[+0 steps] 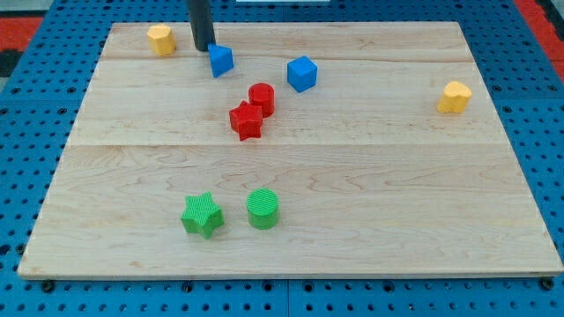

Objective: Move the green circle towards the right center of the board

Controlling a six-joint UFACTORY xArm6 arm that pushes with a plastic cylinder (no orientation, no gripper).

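Note:
The green circle (263, 209) sits near the view's bottom, left of centre, on the wooden board (370, 202). A green star (203, 215) lies just to its left. My tip (204, 48) is at the view's top left, far from the green circle. It stands right beside a small blue block (220, 60), at that block's upper left; I cannot tell if it touches it.
A blue cube (301, 73) is at top centre. A red cylinder (261, 98) and a red star (247, 121) sit together below it. A yellow block (160, 40) is at the top left and a yellow heart-like block (455, 97) at the right.

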